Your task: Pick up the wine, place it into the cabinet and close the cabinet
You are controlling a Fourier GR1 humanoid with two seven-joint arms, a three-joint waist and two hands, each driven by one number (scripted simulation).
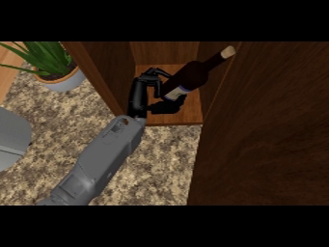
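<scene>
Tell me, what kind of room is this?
Probably a kitchen: a speckled stone counter, a wooden cabinet standing open, and a wine bottle being set inside it by the hand. A potted plant sits nearby.

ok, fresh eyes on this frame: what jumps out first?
The dark wine bottle, tilted with its neck up and right, sits inside the open wooden cabinet at top centre. The hand beside its base has fingers curled towards it. The cabinet door fills the right side; a potted plant stands top left.

Wine bottle [189, 76] tilted inside the cabinet [174, 116], robot hand [144, 94] at its left, potted plant [53, 67] farther left on the counter [159, 159].
</scene>
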